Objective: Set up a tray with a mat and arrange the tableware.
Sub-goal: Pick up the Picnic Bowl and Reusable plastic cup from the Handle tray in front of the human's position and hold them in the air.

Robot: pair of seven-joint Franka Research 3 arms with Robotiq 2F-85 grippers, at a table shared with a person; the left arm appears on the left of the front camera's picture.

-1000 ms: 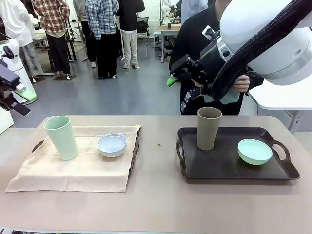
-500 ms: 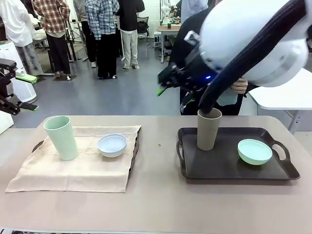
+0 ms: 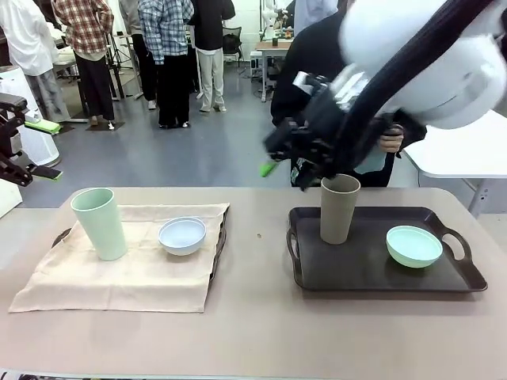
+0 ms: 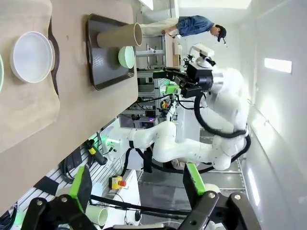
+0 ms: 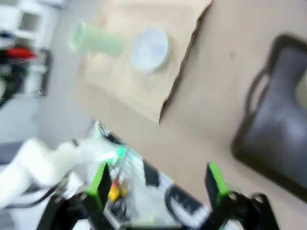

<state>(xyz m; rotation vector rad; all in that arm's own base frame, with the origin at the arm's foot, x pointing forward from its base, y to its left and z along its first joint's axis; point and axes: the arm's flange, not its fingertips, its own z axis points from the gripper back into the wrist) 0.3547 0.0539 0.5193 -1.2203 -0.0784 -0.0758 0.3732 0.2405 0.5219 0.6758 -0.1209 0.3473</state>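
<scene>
**2 trays laid, both grippers wide and empty**

On the beige worktop (image 3: 253, 332) there are 2 dark trays, well apart. The left tray (image 3: 219, 241) is covered by a beige mat (image 3: 119, 277) that hangs over its near edge. On the mat, the pale green cup (image 3: 99, 223) stands upright at the left. The white bowl (image 3: 182, 235) sits just to its right, and the 2 do not touch.

The right tray (image 3: 372, 286) is bare of any cloth. The taupe-brown cup (image 3: 339, 208) stands upright near its far left corner. The mint green bowl (image 3: 413, 245) rests toward its right handle, apart from the cup.

In the front view, the right gripper (image 3: 273, 162) hangs in the air up and to the left of the taupe-brown cup's rim. Its wrist view is blurred, but its 2 green pads (image 5: 100, 179) stand far apart with nothing between them.

The left gripper (image 3: 46, 149) is at the picture's left edge, off the worktop. Its fingers (image 4: 81, 184) are spread wide and it holds nothing.

Behind the right arm, at the far side, stands a person (image 3: 317, 55) in a dark top, with 1 hand (image 3: 392, 136) showing beside the arm.
</scene>
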